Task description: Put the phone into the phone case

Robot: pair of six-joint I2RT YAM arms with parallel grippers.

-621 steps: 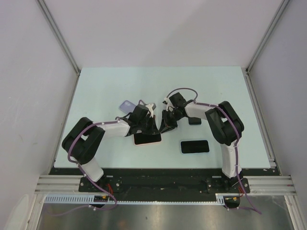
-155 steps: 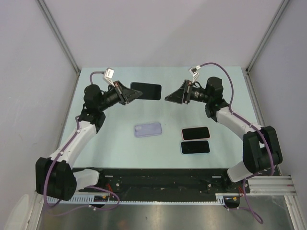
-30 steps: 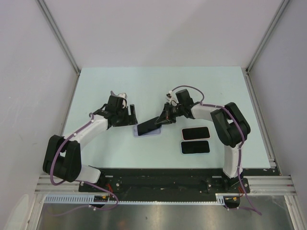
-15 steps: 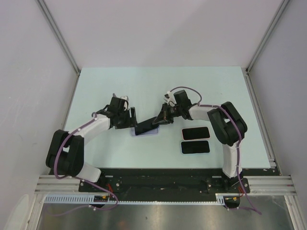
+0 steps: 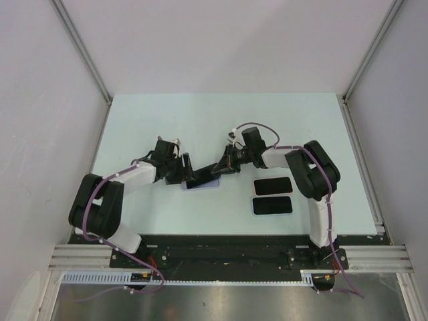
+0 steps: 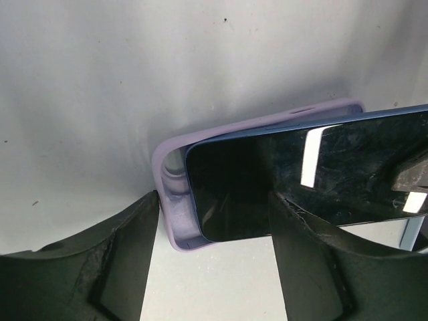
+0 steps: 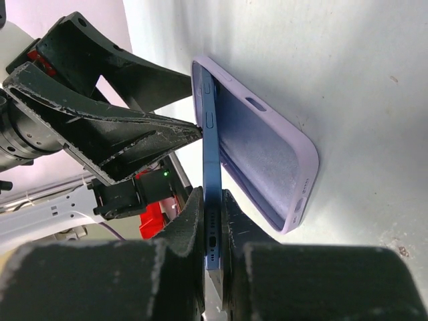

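white arms (image 5: 136, 175), purple cables (image 5: 251, 125), scuffed black pincers (image 6: 214, 198)

Right pincer (image 7: 212, 221) clamped; left (image 6: 214, 217) seemingly spread.

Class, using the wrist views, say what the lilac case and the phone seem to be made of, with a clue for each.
Case: likely soft silicone or rubber; matte lilac surface, rounded moulded edges. Phone: glossy glass front, given sharp bright reflections; blue edge looks like satin metal, possibly plastic.

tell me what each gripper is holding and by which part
The right gripper pinches the phone across its faces near the port end. The left gripper is open around the case's end, gripping nothing.
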